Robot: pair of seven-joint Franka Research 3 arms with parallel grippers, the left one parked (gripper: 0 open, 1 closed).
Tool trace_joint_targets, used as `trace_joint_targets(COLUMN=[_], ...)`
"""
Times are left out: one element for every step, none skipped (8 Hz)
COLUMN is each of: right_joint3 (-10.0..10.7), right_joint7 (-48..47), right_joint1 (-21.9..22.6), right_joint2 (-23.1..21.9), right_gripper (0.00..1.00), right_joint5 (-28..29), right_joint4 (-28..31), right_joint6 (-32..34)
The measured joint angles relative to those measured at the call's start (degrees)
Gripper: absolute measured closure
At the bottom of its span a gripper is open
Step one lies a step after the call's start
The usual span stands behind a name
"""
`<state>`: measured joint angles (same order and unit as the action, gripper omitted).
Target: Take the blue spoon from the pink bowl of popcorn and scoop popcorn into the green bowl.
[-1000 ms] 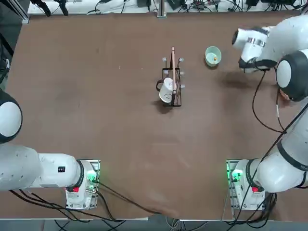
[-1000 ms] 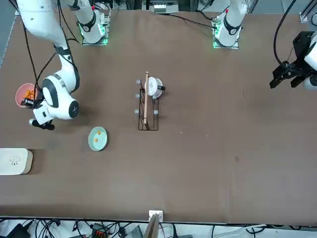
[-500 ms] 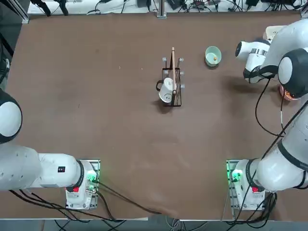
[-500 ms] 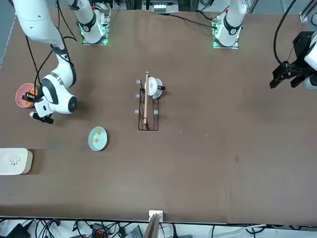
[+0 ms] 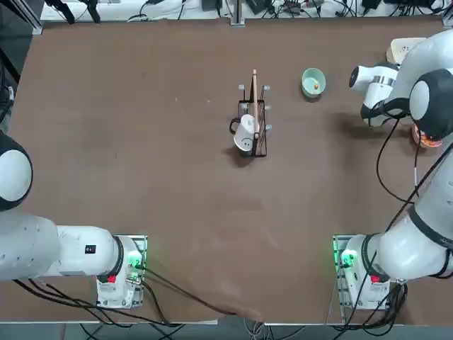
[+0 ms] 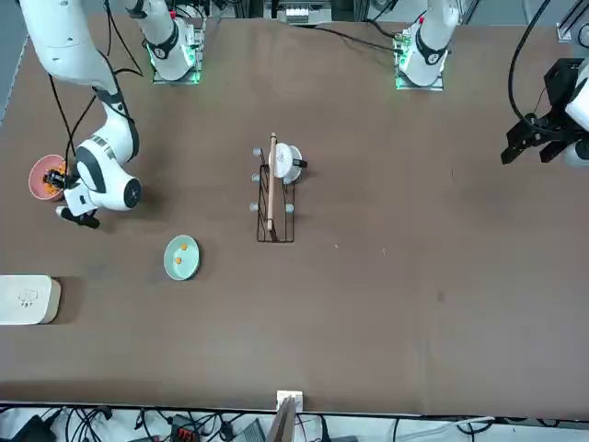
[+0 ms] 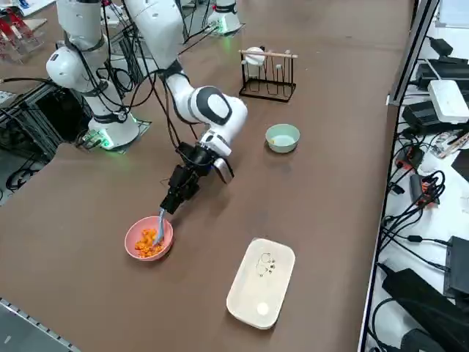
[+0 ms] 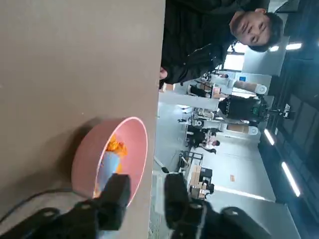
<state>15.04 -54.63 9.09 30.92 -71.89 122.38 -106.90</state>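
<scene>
Reaching down at a slant from the right arm, the right pincer sits at the rim of the pink bowl, near the table's right edge. In the right side view its fingers are at the top of the blue spoon, whose bowl end is dipped among the popcorn. In the wrist view the two fingers stand only a narrow gap apart, but the spoon's handle is hidden there, and the fingers are opening, not holding it.

The spoon looks light, stiff plastic with a short, smooth handle, so it could twist or slip between the pads; a hold on the upper handle, square across its flat faces, seems safest. The popcorn is loose and very light, and will roll off if the spoon tilts. The bowl is small and could slide if pushed.

The green bowl stands well apart, toward the mug rack, and already holds a few pieces. A white rounded box lies near the pink bowl.
</scene>
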Motion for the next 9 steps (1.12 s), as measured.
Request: trace_joint_targets(right_joint3=[-0.09, -0.26, -0.5, -1.02, -1.87, -2.62, -3.01, -3.13, -3.17], right_joint7=[-0.38, -0.77, -0.77, -0.04, 2.43, 6.24, 11.09, 16.72, 22.66], right_joint1=[0.02, 0.06, 0.08, 0.11, 0.16, 0.25, 0.39, 0.72, 1.1], right_joint2=[0.06, -0.4, -1.67, -3.81, -6.35, -8.82, -11.08, -12.76, -13.74], right_gripper=[0.35, 0.14, 0.0, 0.0, 0.0, 0.0, 0.0, 0.0, 0.0], right_joint5=[-0.01, 0.01, 1.39, 4.54, 9.21, 15.22, 22.71, 31.08, 39.42], right_joint4=[-0.08, -0.39, -0.86, -1.26, -1.78, -2.79, -4.73, -8.15, -13.17], right_joint6=[-0.09, -0.21, -0.34, -0.38, -0.36, -0.3, 0.59, 3.8, 8.77])
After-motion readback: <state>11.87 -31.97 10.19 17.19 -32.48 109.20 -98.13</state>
